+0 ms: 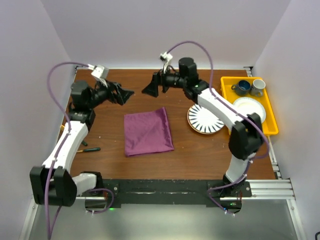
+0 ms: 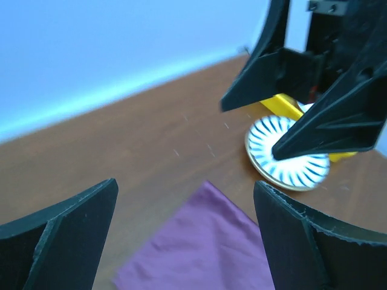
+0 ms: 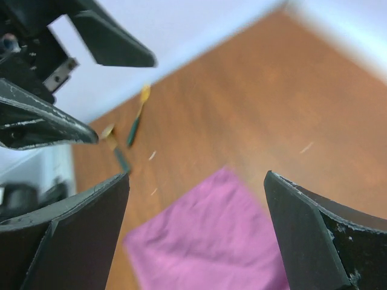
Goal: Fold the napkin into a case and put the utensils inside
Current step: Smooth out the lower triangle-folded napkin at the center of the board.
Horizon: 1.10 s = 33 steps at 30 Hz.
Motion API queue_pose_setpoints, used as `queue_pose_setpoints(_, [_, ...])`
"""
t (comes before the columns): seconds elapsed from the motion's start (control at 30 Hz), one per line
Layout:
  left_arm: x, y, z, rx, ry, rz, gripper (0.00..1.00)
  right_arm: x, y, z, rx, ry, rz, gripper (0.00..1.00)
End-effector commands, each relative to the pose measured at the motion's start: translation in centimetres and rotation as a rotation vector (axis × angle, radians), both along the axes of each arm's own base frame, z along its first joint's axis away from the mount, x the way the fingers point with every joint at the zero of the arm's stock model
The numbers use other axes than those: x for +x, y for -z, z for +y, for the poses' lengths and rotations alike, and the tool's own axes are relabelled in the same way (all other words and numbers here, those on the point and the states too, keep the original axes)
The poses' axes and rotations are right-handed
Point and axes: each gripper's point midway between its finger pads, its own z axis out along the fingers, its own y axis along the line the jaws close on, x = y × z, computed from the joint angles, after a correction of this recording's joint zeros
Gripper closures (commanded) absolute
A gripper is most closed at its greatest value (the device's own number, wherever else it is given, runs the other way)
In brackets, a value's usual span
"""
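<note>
Two arms, two grippers. Upper left of the overhead view: left gripper [image 1: 125, 95] raised above the brown wooden table [image 1: 200, 155], jaws spread wide, nothing between them. Low by the left edge: green-handled gold utensils [image 1: 91, 149], two made out in the blurred right wrist view, well apart from the cloth. Centre frame: one plum-purple napkin [image 1: 147, 131], flat, slightly askew, lightly creased, touched by neither gripper, bare wood on every side. Just above it: right gripper [image 1: 150, 86], facing the left one, jaws likewise wide and empty. Right of centre: one blue-and-white striped plate [image 1: 200, 124], partly under the right arm, near the napkin yet apart. Far right, along the table edge: one yellow tray [image 1: 272, 131] with two mugs [image 1: 242, 88] and one white dish [image 1: 248, 106]. Pale walls [image 1: 150, 30] on three sides; metal rail [image 1: 270, 187] along the bottom.
</note>
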Motion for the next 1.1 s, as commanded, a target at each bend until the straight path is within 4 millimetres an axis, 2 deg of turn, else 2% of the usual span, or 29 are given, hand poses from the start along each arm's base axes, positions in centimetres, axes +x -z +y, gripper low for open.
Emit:
queue_pose_setpoints(0.0, [-1.4, 8.8, -2.6, -0.284, 0.067, 0.441, 0.0, -2.4, 7.6, 1.8, 0.024, -0.12, 0.452, 0.02])
queue_pose_setpoints(0.07, [-1.5, 11.0, -3.3, -0.35, 0.073, 0.523, 0.0, -2.1, 8.3, 2.4, 0.078, -0.118, 0.507, 0.02])
queue_pose_setpoints(0.1, [-1.6, 11.7, -3.7, -0.363, 0.079, 0.549, 0.0, -2.1, 10.1, 2.5, 0.07, -0.112, 0.552, 0.02])
queue_pose_setpoints(0.13, [-1.4, 13.2, -4.0, -0.373, 0.08, 0.594, 0.0, -2.3, 11.0, 2.6, 0.067, -0.122, 0.589, 0.02])
queue_pose_setpoints(0.17, [-1.4, 13.4, -4.5, -0.393, 0.103, 0.597, 0.0, -2.4, 11.4, 2.9, 0.087, -0.13, 0.622, 0.02])
queue_pose_setpoints(0.2, [-1.3, 13.9, -5.0, -0.394, 0.114, 0.612, 0.0, -2.5, 13.3, 3.0, 0.077, -0.133, 0.677, 0.02])
queue_pose_setpoints(0.23, [-1.0, 15.6, -5.2, -0.396, 0.111, 0.66, 0.0, -2.3, 13.9, 3.0, 0.081, -0.131, 0.695, 0.02])
queue_pose_setpoints(0.3, [-0.8, 16.5, -5.7, -0.422, 0.131, 0.687, 0.0, -2.1, 14.9, 2.9, 0.095, -0.137, 0.735, 0.02])
queue_pose_setpoints(0.33, [-0.4, 17.8, -5.8, -0.425, 0.129, 0.715, 0.0, -1.7, 15.7, 2.9, 0.099, -0.131, 0.748, 0.02])
queue_pose_setpoints(0.4, [0.0, 19.0, -5.9, -0.429, 0.122, 0.751, 0.0, -1.4, 16.6, 2.7, 0.109, -0.131, 0.777, 0.02])
queue_pose_setpoints(0.43, [0.1, 20.3, -5.9, -0.427, 0.119, 0.782, 0.0, -1.1, 17.7, 2.5, 0.102, -0.123, 0.797, 0.02])
queue_pose_setpoints(0.53, [0.5, 21.8, -5.8, -0.415, 0.12, 0.808, 0.0, -0.7, 20.0, 1.5, 0.094, -0.115, 0.846, 0.02])
queue_pose_setpoints(0.63, [0.6, 23.6, -5.5, -0.397, 0.111, 0.844, 0.0, -0.3, 21.4, 0.4, 0.098, -0.107, 0.878, 0.02])
queue_pose_setpoints(0.73, [0.6, 25.7, -4.4, -0.395, 0.069, 0.9, 0.0, -0.8, 23.4, -0.3, 0.082, -0.112, 0.923, 0.02])
queue_pose_setpoints(0.77, [0.7, 26.1, -4.0, -0.397, 0.055, 0.909, 0.0, -1.1, 24.5, -0.6, 0.074, -0.106, 0.947, 0.02])
queue_pose_setpoints(0.9, [0.6, 27.6, -2.9, -0.391, 0.023, 0.958, 0.0, -1.6, 26.9, -1.2, 0.061, -0.097, 0.989, 0.02])
queue_pose_setpoints(1.0, [0.7, 28.1, -2.4, -0.387, 0.012, 0.97, 0.0, -1.7, 28.0, -1.5, 0.055, -0.091, 1.006, 0.02])
queue_pose_setpoints(1.07, [1.0, 27.5, -2.5, -0.377, 0.039, 0.949, 0.0, -1.7, 27.5, -1.5, 0.068, -0.1, 1.006, 0.04])
